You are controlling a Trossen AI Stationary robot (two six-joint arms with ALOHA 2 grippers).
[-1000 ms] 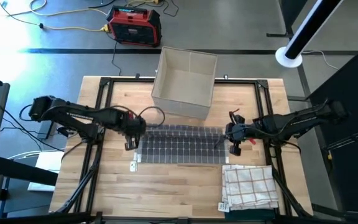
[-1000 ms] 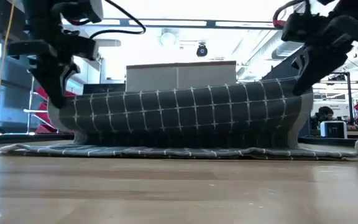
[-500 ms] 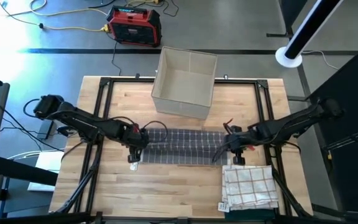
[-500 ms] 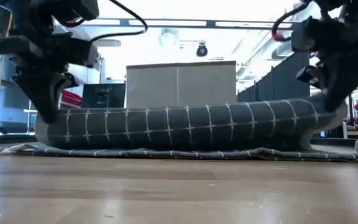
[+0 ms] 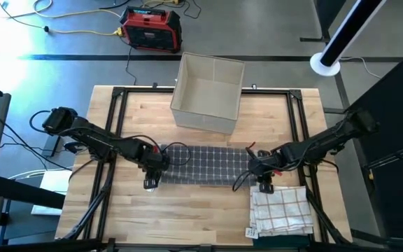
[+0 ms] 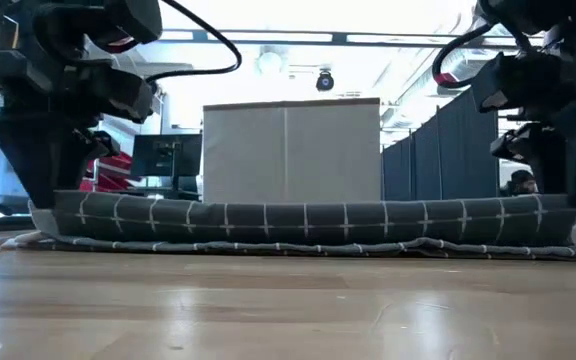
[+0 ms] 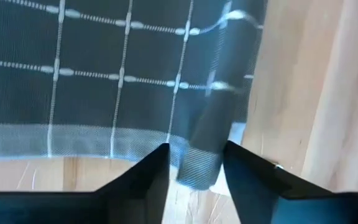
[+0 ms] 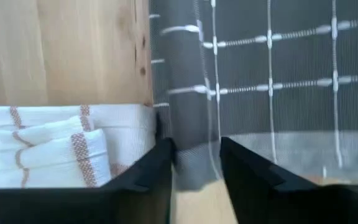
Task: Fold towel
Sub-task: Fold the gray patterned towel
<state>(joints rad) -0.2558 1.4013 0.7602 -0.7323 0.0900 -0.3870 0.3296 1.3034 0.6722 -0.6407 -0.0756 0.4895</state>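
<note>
Corners of the dark checked towel (image 5: 201, 165) lie loose between my fingers, one in the left gripper (image 5: 150, 170), one in the right gripper (image 5: 261, 173), both low over the middle of the bench (image 5: 201, 210). My fingers are parted, open around cloth. The towel's long axis runs straight between my two grippers, parallel to the bench's near edge, and the fold lies flat under them. Each arm is equally near its own end, so I judge letting go called for both at once. My right wrist view shows the folded white towel (image 8: 55, 146) touching my corner; the low view shows the carried edge (image 6: 298, 215) lying level on the layer below.
</note>
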